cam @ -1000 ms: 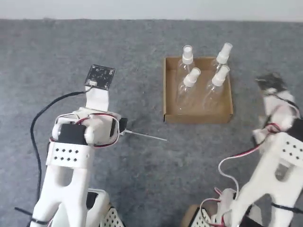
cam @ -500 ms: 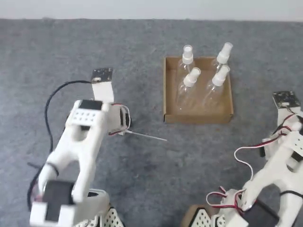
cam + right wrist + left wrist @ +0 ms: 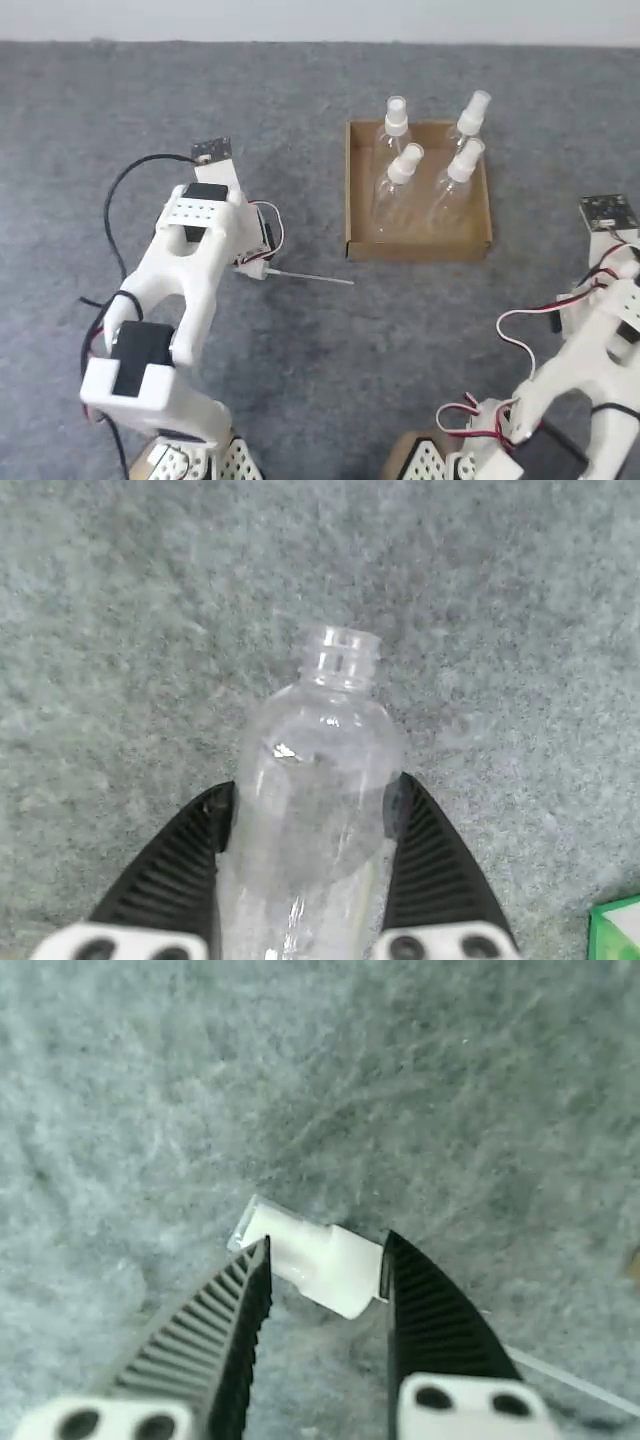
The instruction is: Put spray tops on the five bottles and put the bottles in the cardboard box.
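A white spray top [image 3: 315, 1257] lies on the grey carpet, its thin tube [image 3: 312, 278] pointing toward the cardboard box [image 3: 418, 246]. My left gripper [image 3: 325, 1250] is partly shut and low over the top, one finger at each end of it. In the high view the left gripper [image 3: 255, 262] sits left of the box. A clear bottle [image 3: 320, 730] with a bare neck is held over the carpet, my right gripper [image 3: 312, 790] shut on its body. The right arm [image 3: 600, 330] stands at the table's right edge. Several capped bottles [image 3: 400, 180] stand in the box.
A black cable [image 3: 130, 190] loops left of the left arm. A green corner [image 3: 620, 930] shows near the right gripper. Open carpet lies between the two arms and in front of the box.
The left arm has swung forward and lowered its gripper over the spray top. The right arm pulled back toward the right edge, then held still.
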`<control>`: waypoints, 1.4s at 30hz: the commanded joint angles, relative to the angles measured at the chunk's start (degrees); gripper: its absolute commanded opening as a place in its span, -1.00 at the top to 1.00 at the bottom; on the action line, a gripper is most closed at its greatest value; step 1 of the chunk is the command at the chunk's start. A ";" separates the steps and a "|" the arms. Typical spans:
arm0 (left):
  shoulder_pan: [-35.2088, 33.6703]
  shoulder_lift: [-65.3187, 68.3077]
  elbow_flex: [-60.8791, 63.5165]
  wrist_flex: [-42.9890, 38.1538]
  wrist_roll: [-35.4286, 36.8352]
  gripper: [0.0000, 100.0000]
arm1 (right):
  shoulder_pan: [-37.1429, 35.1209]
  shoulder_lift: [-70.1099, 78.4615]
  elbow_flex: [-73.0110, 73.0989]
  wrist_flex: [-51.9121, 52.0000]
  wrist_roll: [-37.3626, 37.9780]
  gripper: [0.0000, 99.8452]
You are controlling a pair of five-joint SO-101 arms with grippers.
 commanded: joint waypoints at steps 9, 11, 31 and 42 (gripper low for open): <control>-2.46 1.85 -0.22 5.27 -2.29 0.57 | 0.40 0.04 -0.44 -0.84 0.79 0.99; -3.16 2.29 -0.13 5.27 -2.46 0.51 | 0.40 0.04 -0.44 -0.84 0.79 0.99; -2.99 1.76 -0.22 -1.67 -22.51 0.97 | 0.31 0.04 -0.35 -0.40 0.88 0.99; -2.37 1.76 -5.85 4.75 -26.90 0.86 | 0.48 -0.48 2.90 -0.92 6.86 0.99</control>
